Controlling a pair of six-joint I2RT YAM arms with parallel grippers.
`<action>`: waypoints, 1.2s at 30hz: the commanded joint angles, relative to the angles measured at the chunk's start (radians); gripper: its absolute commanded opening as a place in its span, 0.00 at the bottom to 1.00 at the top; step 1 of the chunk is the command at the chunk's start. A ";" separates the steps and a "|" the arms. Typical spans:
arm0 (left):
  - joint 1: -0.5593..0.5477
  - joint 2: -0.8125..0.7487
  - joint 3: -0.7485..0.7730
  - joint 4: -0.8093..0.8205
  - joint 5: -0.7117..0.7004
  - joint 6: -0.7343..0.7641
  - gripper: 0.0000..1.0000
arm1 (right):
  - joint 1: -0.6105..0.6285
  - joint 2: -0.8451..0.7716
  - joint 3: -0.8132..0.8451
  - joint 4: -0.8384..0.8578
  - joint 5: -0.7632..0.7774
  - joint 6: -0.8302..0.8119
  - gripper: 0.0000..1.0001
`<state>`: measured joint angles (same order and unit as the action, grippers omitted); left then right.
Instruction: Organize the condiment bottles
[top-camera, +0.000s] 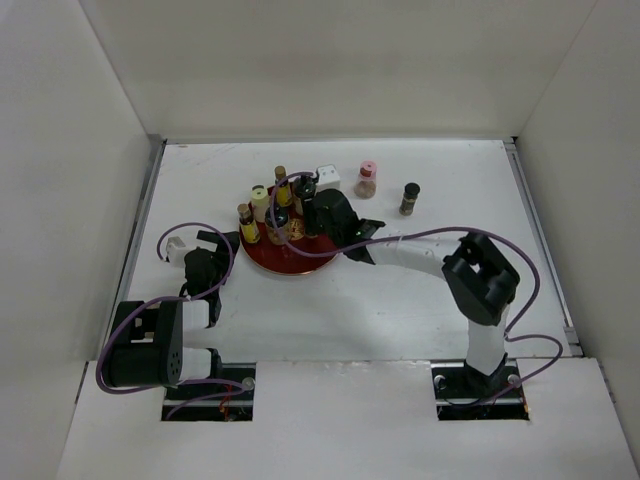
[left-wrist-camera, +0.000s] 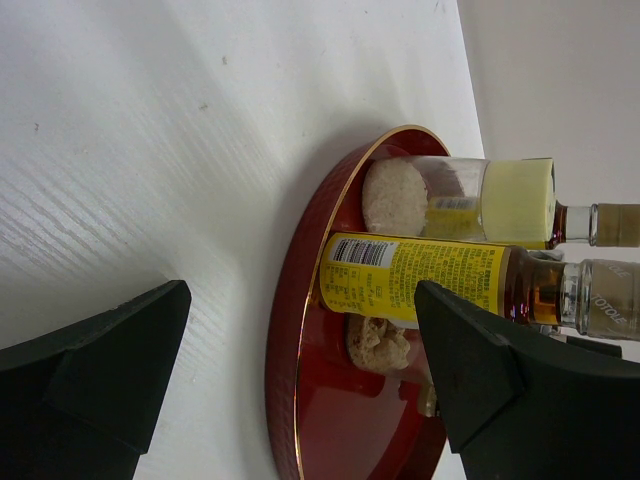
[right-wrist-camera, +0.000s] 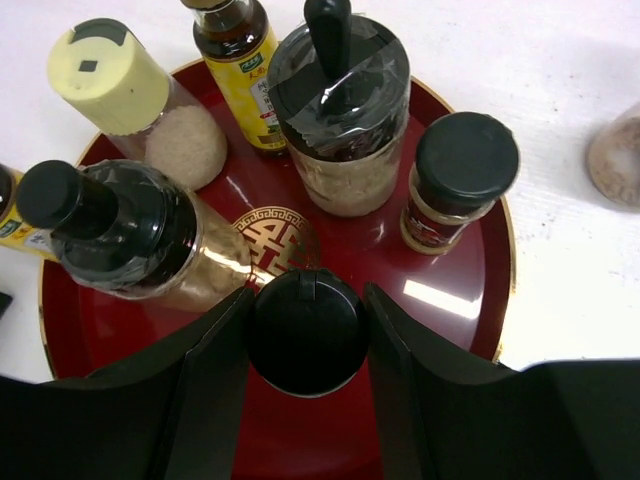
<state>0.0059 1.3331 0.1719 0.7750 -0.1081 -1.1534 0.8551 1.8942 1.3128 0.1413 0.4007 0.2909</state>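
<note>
Several condiment bottles stand on the round red tray (top-camera: 292, 264). In the right wrist view I see a cream-capped bottle (right-wrist-camera: 108, 75), a yellow-labelled bottle (right-wrist-camera: 238, 50), a black-lidded jar (right-wrist-camera: 340, 110), a small black-capped jar (right-wrist-camera: 462, 170) and a big black-capped bottle (right-wrist-camera: 110, 230). My right gripper (right-wrist-camera: 305, 340) is over the tray's right part, shut on the cap of a black-capped bottle (right-wrist-camera: 305, 325). My left gripper (left-wrist-camera: 300, 370) is open and empty at the tray's left rim (left-wrist-camera: 285, 330), facing the cream bottle (left-wrist-camera: 460, 200) and the yellow-labelled bottle (left-wrist-camera: 420, 278).
A pink-capped bottle (top-camera: 366, 180) and a black-capped bottle (top-camera: 410, 198) stand on the table right of the tray. A small white camera (top-camera: 327, 177) sits on the right gripper, another (top-camera: 175, 247) on the left gripper. White walls enclose the table.
</note>
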 joint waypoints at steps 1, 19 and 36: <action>0.003 0.001 0.023 0.043 0.005 0.003 1.00 | -0.006 0.017 0.078 0.080 -0.011 -0.015 0.37; 0.009 0.008 0.024 0.043 0.013 0.000 1.00 | -0.017 0.112 0.101 0.073 -0.008 0.007 0.60; 0.007 0.003 0.024 0.043 0.013 0.003 1.00 | -0.078 -0.256 -0.084 0.069 -0.030 -0.036 0.43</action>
<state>0.0082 1.3373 0.1719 0.7807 -0.1005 -1.1534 0.8314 1.7172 1.2709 0.1738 0.3649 0.2653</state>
